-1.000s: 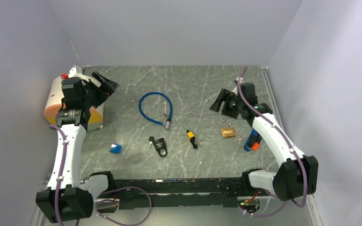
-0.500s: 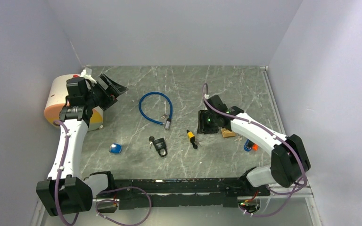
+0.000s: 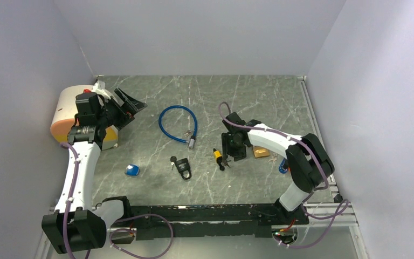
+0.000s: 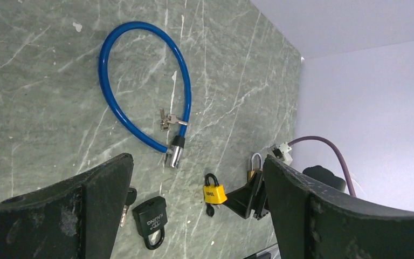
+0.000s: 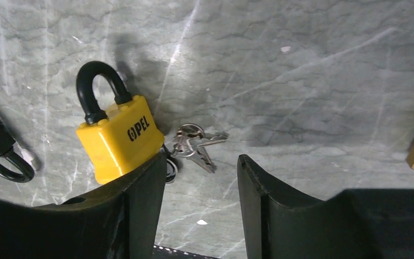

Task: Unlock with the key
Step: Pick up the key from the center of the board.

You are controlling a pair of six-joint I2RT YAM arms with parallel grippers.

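A yellow padlock (image 5: pixel 119 143) with a black shackle lies flat on the marble table (image 3: pixel 210 97). A small bunch of silver keys (image 5: pixel 194 144) on a ring rests against its base. My right gripper (image 5: pixel 197 170) hovers low over them, open, with the keys between its fingertips. Its left finger (image 5: pixel 140 189) overlaps the padlock's bottom corner. From above, the right gripper (image 3: pixel 230 154) sits just right of the yellow padlock (image 3: pixel 218 156). My left gripper (image 3: pixel 129 102) hangs wide open and empty at the far left. It looks across at the yellow padlock (image 4: pixel 214 194).
A blue cable lock (image 3: pixel 178 121) with a key in it lies mid-table. A black padlock (image 3: pixel 183 166) is in front of it, and a brass padlock (image 3: pixel 260 151) sits under my right arm. A small blue item (image 3: pixel 132 170) lies left. A white-orange roll (image 3: pixel 64 113) stands by the left wall.
My right arm swung left and down from beside the brass padlock to the yellow padlock, and its jaws narrowed. My left gripper shifted slightly right and stayed open.
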